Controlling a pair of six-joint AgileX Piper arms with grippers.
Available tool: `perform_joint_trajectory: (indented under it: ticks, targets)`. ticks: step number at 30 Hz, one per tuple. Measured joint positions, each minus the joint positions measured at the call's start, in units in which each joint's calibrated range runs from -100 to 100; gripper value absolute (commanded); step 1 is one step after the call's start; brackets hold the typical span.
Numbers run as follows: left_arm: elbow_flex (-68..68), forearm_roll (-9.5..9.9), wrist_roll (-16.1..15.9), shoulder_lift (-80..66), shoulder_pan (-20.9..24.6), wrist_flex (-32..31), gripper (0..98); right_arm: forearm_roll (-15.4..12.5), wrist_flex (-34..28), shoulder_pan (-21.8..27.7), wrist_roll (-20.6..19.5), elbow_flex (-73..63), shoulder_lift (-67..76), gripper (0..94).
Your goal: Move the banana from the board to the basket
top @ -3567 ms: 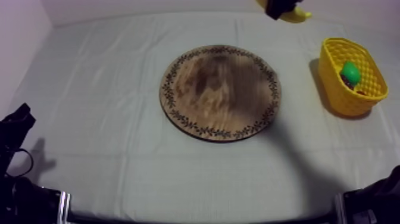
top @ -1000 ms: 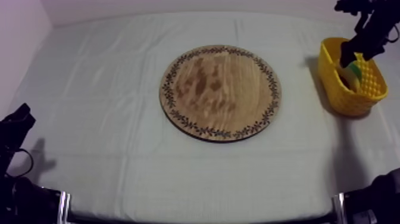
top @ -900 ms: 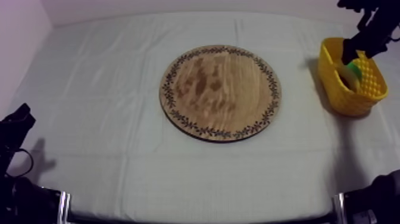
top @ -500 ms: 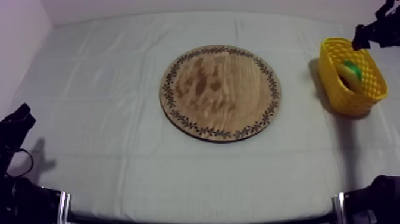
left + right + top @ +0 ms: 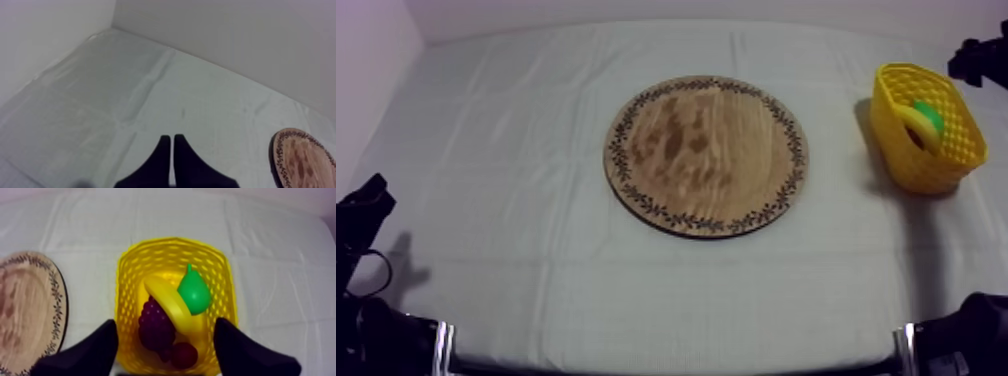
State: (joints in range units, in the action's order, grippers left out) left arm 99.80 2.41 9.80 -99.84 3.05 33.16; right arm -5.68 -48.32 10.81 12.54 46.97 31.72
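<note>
The banana [image 5: 172,308] lies in the yellow basket [image 5: 126,273]; the right pincer [image 5: 165,321] gapes empty over it, and the left pincer [image 5: 170,142] is closed.

Black left pincer [image 5: 171,138], tapered fingers [image 5: 161,156]

One board [image 5: 705,155]; one basket [image 5: 926,170]; four fruit [image 5: 194,294]

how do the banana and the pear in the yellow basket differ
The long, curved yellow toy banana lies slantwise across the yellow lattice basket; the green toy pear is shorter and plumper, with a stem. The banana lies against the purple bunch of grapes; the pear sits at the banana's other side. Both are inside that basket.
</note>
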Motion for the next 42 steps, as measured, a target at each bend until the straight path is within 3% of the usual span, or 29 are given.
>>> perform_joint_trajectory:
  ticks: [4,10,20,24,31,39,42]
  targets:
    - [0.0,0.0,0.0,0.0,0.0,0.0,0.1,-4.3,3.0,-0.2,5.6,3.5,4.8,34.6]
    - [0.0,0.0,0.0,0.0,0.0,0.0,0.1,-4.9,9.0,-3.3,11.6,10.6,11.2,20.2]
    - [0.0,0.0,0.0,0.0,0.0,0.0,0.1,-14.2,11.1,-6.8,10.4,26.6,26.0,4.6]
    - [0.0,0.0,0.0,0.0,0.0,0.0,0.1,-16.6,9.8,-8.1,12.6,33.9,33.9,1.5]
    - [0.0,0.0,0.0,0.0,0.0,0.0,0.1,-16.8,7.9,-8.7,11.1,43.7,47.7,0.6]
    - [0.0,0.0,0.0,0.0,0.0,0.0,0.1,-11.2,-0.2,-10.7,2.1,45.2,59.9,0.3]
    - [0.0,0.0,0.0,0.0,0.0,0.0,0.1,-8.3,0.5,-12.3,-1.3,46.6,62.9,0.4]
